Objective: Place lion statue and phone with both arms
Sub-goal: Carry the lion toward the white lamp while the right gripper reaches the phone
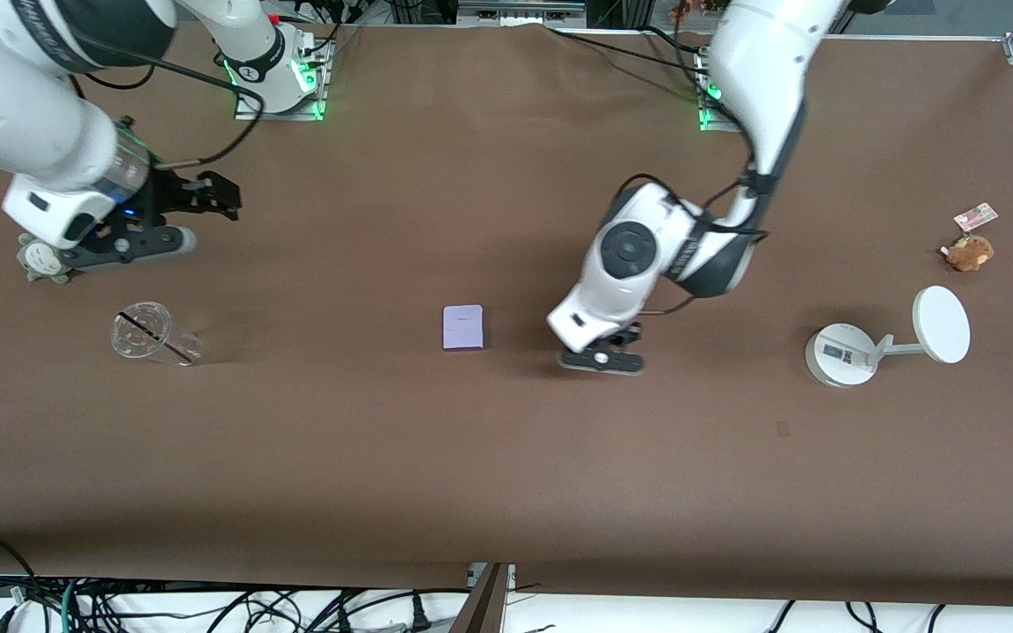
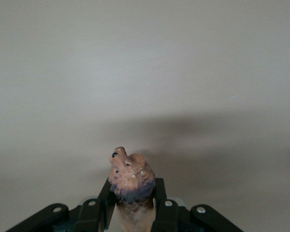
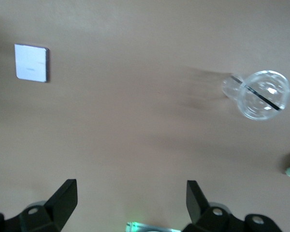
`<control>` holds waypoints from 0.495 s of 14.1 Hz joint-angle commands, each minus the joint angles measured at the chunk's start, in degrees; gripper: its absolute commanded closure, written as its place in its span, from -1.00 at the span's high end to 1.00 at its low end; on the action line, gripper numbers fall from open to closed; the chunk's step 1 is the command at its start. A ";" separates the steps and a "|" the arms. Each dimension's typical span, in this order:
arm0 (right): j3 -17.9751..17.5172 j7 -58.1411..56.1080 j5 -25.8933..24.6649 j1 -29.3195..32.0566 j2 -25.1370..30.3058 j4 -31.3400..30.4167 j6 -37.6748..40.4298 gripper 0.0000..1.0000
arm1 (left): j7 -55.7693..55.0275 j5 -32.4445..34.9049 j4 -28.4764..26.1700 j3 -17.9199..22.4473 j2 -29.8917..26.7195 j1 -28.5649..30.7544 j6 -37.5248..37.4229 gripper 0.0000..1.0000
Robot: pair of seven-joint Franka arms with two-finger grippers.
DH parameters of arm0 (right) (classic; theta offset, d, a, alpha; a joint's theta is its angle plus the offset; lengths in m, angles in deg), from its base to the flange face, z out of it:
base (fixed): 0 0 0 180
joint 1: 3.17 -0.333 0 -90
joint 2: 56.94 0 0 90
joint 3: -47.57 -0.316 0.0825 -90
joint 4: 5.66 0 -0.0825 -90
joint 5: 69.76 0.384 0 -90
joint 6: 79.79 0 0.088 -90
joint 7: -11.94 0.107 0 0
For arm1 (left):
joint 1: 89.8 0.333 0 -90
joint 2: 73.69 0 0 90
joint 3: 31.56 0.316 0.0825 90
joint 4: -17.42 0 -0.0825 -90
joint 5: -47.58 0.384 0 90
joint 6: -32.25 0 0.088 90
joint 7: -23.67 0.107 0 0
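Two task items under inspection, taken view by view. Front view: phone [image 1: 462, 327] flat on the table [image 1: 489, 457] near mid-table, pale lavender face with dark purple edges; judged light, rigid and smooth, likely slippery across the face, best taken by its two long edges. Left gripper [image 1: 601, 359] a little above the table beside the phone, toward the left arm's end; lion statue not visible here, hidden under the wrist. Right gripper [image 1: 199, 207] above the table at the right arm's end, jaws apart, nothing between them, arm moving; grey-green plush [image 1: 42, 260] partly under it, clear cup [image 1: 153, 335] on its side nearer the camera. White stand [image 1: 858, 350] and brown plush [image 1: 969, 252] toward the left arm's end, well apart from both items. Left wrist view: left gripper [image 2: 133, 212] clamped tight on the lion statue [image 2: 131, 181], fingers [image 2: 107, 203] pressing each flank just below the darker mane, head protruding past the tips; reddish-brown, hard-looking, small; judged light and stiff, thin parts possibly fragile, body the sound place to grip. Right wrist view: right gripper [image 3: 130, 200] wide open and empty, phone [image 3: 31, 63] and clear cup [image 3: 258, 94] well apart on the table ahead.
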 commanded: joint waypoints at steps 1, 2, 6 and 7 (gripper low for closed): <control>0.00 7.60 0.40 -4.79 -3.63 0.67 -4.57 1.00 | 2.97 0.85 -1.24 -0.59 -4.17 4.20 -8.11 -0.78; 0.00 9.64 0.31 -6.46 -5.21 0.67 -6.95 1.00 | 3.06 1.02 -1.24 -0.50 -4.44 6.48 -9.44 -0.78; 0.00 17.63 0.31 -10.95 -12.41 0.93 -16.96 1.00 | 8.75 1.11 -2.55 -0.41 -4.00 14.83 -8.58 -0.79; 0.00 18.96 0.14 -11.92 -14.17 0.94 -19.51 1.00 | 11.90 1.11 -2.91 -0.41 -3.74 16.86 -7.88 -0.79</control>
